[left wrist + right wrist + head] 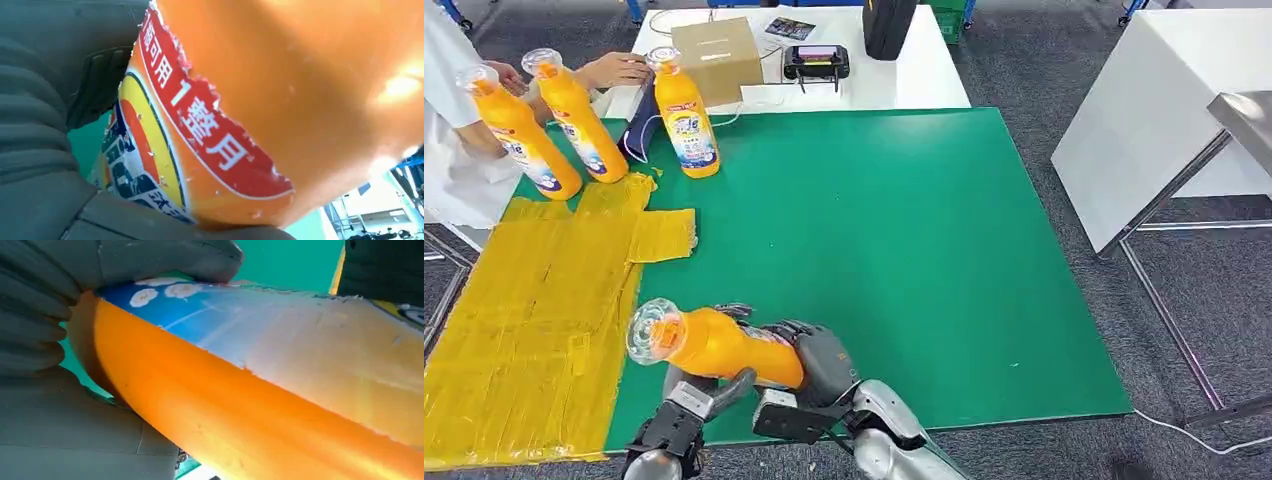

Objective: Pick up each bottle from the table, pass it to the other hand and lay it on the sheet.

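At the far left of the head view a person's hand [614,68] reaches toward three upright orange bottles: one [520,131] and a second [576,117] at the back edge of the yellow sheet [524,330], and a third [684,114] standing on the green mat [904,250] that covers the table [874,85], each with a clear cap and a white-and-blue label whose print is too small to read. Behind them sit a cardboard box [716,58], a black controller with a screen [816,62] and a dark case [889,25]. Near the front edge, a fourth bottle [719,345] is held off the mat, tilted with its clear cap pointing up and left toward the sheet. The left robot hand [692,398] is under its middle, a finger curled up against its body, and the right robot hand [819,362] is wrapped around its base, so both grip it at once. The left wrist view adds what the head view cannot resolve: a torn red band on the label [200,125] with white Chinese characters, including "可用" and "1整月", above a yellow and blue patch, with the grey thumb [60,65] pressed to the bottle. The right wrist view shows the opposite face, a blue panel with white flowers [200,315] fading to white, clasped by grey fingers [165,260].
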You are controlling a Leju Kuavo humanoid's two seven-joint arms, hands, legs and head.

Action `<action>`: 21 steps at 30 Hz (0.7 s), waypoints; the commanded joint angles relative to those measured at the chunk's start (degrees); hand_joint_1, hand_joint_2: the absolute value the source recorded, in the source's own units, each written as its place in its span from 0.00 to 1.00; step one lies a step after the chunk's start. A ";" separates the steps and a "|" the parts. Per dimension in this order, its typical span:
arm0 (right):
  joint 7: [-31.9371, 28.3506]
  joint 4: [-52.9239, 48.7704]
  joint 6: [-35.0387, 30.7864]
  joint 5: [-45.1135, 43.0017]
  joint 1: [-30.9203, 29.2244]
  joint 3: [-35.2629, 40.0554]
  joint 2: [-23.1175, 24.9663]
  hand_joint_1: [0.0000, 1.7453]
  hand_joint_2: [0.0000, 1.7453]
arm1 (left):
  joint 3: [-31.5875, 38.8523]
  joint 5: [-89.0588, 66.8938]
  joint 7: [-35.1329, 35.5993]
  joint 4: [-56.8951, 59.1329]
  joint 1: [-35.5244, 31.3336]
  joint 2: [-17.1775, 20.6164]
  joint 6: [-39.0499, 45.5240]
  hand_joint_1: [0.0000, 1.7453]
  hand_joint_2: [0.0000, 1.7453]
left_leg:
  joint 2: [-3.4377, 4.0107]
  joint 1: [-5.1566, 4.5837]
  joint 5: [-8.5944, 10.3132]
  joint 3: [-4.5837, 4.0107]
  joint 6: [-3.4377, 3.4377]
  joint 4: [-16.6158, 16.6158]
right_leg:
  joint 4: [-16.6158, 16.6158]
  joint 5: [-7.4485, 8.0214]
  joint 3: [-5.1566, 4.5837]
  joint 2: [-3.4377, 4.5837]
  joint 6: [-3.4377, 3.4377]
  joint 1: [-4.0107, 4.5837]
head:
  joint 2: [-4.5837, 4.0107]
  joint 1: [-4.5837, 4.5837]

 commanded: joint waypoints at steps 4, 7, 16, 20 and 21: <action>0.34 -2.22 0.47 0.77 5.32 -2.85 -3.16 1.00 1.00 | -3.78 -2.86 0.83 -1.46 -1.62 -1.44 0.46 1.00 1.00 | -0.53 0.11 -0.08 0.20 -0.07 0.04 | -0.01 -0.16 0.32 0.08 -0.14 0.03 | 0.02 0.00; 0.02 -5.77 -0.70 -0.51 7.47 -6.35 -3.71 1.00 1.00 | -2.95 -3.53 1.09 -2.54 -1.41 -0.92 1.08 1.00 1.00 | -0.52 0.08 -0.04 0.14 -0.06 0.02 | -0.01 -0.14 0.25 0.00 -0.11 0.02 | 0.00 0.00; -5.27 -20.67 -0.99 -8.09 14.18 -15.77 -4.01 0.00 1.00 | -0.57 -10.38 2.74 -4.75 -1.62 0.69 5.04 1.00 1.00 | -0.23 0.02 -0.01 -0.04 -0.04 0.00 | 0.00 -0.03 0.07 0.11 -0.07 -0.01 | 0.00 0.00; -8.92 -29.88 1.06 -16.62 18.08 -20.29 -4.11 0.00 1.00 | 0.98 -18.39 5.52 -5.56 -3.19 2.48 8.54 1.00 1.00 | -0.30 0.03 0.00 -0.05 -0.06 0.01 | 0.03 -0.05 0.06 0.04 -0.08 0.00 | 0.00 0.02; -8.65 -31.35 1.61 -16.98 18.63 -20.65 -4.46 0.00 1.00 | 1.35 -18.44 5.71 -5.81 -3.46 2.69 8.46 1.00 1.00 | -0.41 0.06 -0.06 0.03 -0.10 0.06 | 0.08 -0.13 0.14 0.11 -0.14 0.01 | 0.00 0.02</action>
